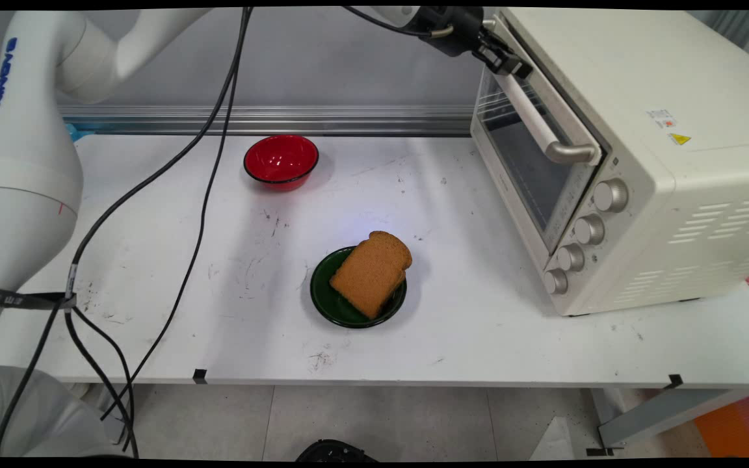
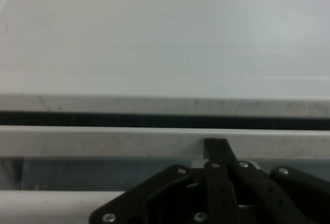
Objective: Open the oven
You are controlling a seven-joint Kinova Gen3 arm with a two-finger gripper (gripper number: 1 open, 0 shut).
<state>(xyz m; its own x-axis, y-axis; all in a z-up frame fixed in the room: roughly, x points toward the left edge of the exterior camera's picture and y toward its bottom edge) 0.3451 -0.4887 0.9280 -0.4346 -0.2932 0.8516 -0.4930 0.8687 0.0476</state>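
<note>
Gripper: the gripper sits at the top edge of the oven door, touching the upper end of the handle. In the hand view its fingers appear pressed together, with one tip against the door's top rail, so it reads as closed and holds nothing.
Oven: the oven stands on the right of the table, door facing left. A dark slit shows between door rail and housing in the hand view; I cannot tell whether the door is ajar.
Knobs: four knobs run down the front panel, right of the door glass.
Bread: a slice of bread lies tilted on the green plate, one edge overhanging the rim. It is well apart from the gripper.
Bowl: a red bowl stands near the table's far edge, with nothing in it.
Writing: a yellow warning triangle and a small label are stuck on the oven top; their text is too small to read.
</note>
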